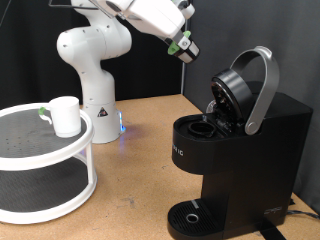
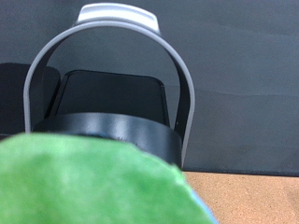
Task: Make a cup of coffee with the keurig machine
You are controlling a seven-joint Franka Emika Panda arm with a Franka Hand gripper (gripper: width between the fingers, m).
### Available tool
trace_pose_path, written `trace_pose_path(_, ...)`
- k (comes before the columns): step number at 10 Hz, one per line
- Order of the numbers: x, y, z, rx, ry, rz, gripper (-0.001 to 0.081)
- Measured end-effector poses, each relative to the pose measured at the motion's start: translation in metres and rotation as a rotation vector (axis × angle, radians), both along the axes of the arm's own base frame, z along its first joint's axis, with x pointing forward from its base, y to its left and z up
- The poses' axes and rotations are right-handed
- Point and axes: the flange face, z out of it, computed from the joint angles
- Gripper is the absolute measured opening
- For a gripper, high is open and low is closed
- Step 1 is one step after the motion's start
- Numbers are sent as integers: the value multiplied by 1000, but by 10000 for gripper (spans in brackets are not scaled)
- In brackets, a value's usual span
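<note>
A black keurig machine (image 1: 235, 150) stands on a wooden table (image 1: 140, 185) at the exterior view's right. Its lid is raised, with the grey arched handle (image 1: 262, 90) tilted up and back, and the pod chamber lies open beneath it. A round drip tray (image 1: 190, 216) sits at its foot.

At the exterior view's left is a white two-tier round shelf (image 1: 45, 170). The white cup (image 1: 66, 116) stands upright on its top tier, well apart from the machine.

The white arm's base (image 1: 95, 70) rises behind the shelf. The arm reaches toward the exterior view's right, and the gripper (image 1: 183, 45) hangs in the air above and just left of the open lid. It grips a small green-topped pod (image 1: 178, 44) between its fingers. In the wrist view the pod (image 2: 93, 182) is a green blur filling the foreground, with the machine's handle (image 2: 112, 56) arching behind it.
</note>
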Motion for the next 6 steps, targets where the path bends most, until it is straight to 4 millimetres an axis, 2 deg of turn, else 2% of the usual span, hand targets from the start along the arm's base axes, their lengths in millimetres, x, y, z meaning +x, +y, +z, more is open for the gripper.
trace_pose_path(3,-3,6,-24,-67,22,10,483)
trace_pose_path(6,1,26,-51,-123,31,11,483)
